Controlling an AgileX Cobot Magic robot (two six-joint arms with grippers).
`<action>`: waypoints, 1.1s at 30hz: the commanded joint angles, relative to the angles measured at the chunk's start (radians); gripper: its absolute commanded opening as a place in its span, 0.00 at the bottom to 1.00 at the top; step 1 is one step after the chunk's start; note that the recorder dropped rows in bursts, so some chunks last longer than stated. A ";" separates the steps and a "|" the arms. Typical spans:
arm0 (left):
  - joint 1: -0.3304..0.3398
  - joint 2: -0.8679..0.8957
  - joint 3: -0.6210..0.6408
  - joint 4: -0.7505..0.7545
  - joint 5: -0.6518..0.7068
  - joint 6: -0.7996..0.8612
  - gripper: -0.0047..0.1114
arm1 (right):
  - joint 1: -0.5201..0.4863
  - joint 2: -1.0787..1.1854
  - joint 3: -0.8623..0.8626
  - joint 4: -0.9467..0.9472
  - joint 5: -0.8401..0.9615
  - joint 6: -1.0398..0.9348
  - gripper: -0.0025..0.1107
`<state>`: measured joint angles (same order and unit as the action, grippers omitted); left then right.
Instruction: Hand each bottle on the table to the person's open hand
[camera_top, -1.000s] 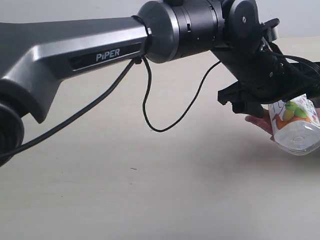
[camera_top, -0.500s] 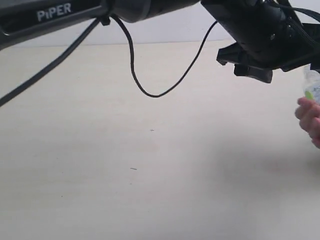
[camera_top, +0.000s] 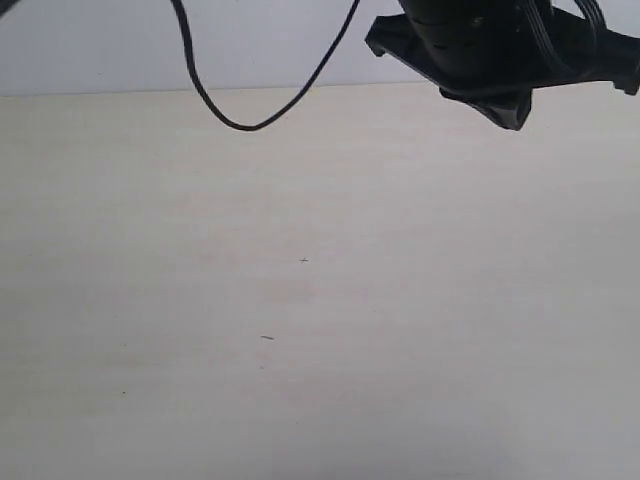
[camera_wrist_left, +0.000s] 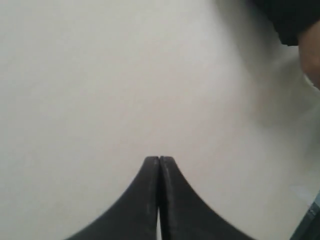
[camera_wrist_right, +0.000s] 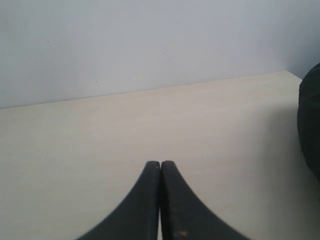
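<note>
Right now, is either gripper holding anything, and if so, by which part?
Nothing is held. The left gripper is shut, its two black fingers pressed together with nothing between them. The right gripper is shut and empty in the same way.

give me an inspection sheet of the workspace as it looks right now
surface: pale wood-grain table, bare wherever it shows
job's things: nothing seen on the table; a skin-coloured patch at the edge of the left wrist view may be the person's hand
clutter: only tiny dark specks
grippers: left gripper and right gripper both have their fingers shut, holding nothing
cables: black cable hangs in a loop at the top of the exterior view, next to the dark arm
surroundings: plain pale wall behind the table
</note>
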<state>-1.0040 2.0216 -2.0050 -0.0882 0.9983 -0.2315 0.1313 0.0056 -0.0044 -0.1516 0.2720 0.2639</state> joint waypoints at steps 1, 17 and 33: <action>-0.046 -0.097 0.114 0.129 -0.068 0.023 0.04 | 0.002 -0.006 0.004 -0.004 -0.008 0.000 0.02; -0.107 -0.778 1.057 0.275 -0.698 0.043 0.04 | 0.002 -0.006 0.004 -0.004 -0.008 0.000 0.02; 0.136 -1.270 1.496 0.257 -0.861 -0.010 0.04 | 0.002 -0.006 0.004 -0.004 -0.008 0.000 0.02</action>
<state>-0.8722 0.7783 -0.5266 0.1801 0.1405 -0.2317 0.1313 0.0056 -0.0044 -0.1516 0.2720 0.2639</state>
